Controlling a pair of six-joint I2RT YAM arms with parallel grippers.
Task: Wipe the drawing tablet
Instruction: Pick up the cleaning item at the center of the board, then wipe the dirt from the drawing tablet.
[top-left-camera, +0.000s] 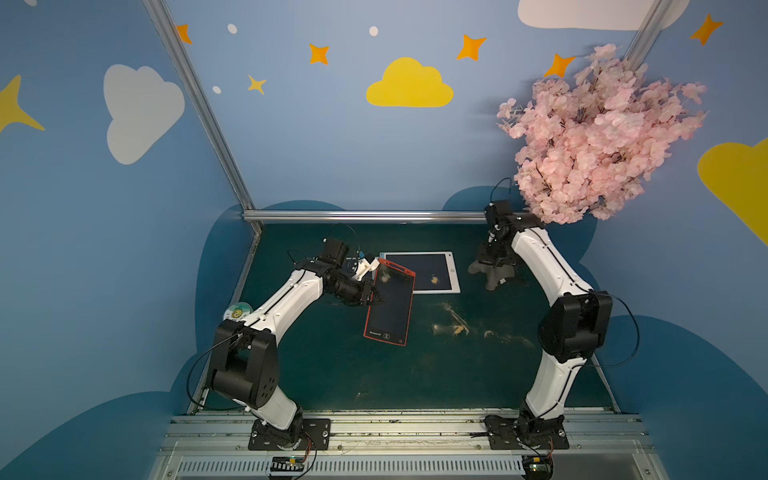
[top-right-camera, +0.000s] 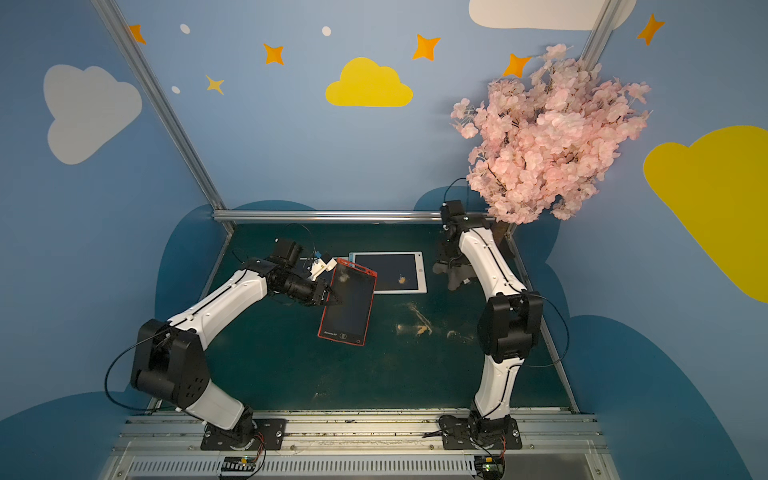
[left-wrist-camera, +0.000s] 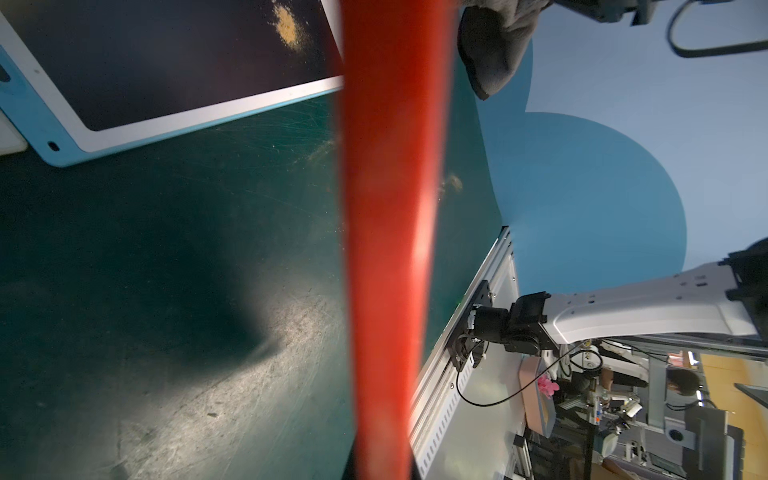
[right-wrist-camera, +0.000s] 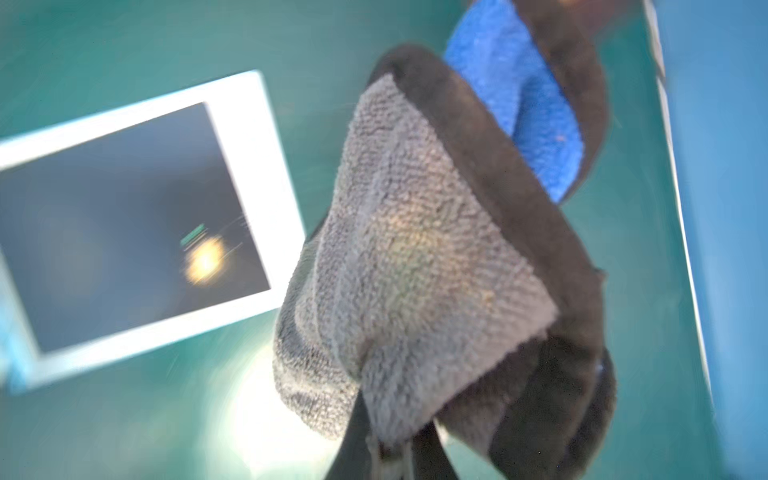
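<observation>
Tablets two: red tablet (top-left-camera: 390, 309), white tablet (top-left-camera: 434, 268); one grey cloth (top-left-camera: 493, 277).

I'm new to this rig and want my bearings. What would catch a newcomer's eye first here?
First, the pink blossom tree in the far right corner. Then the red-framed tablet at the centre, clamped at its edge by the left gripper, its far corner overlapping a white-framed tablet that carries a yellowish powder spot. To the right of that, the right gripper holds a grey cloth.
</observation>
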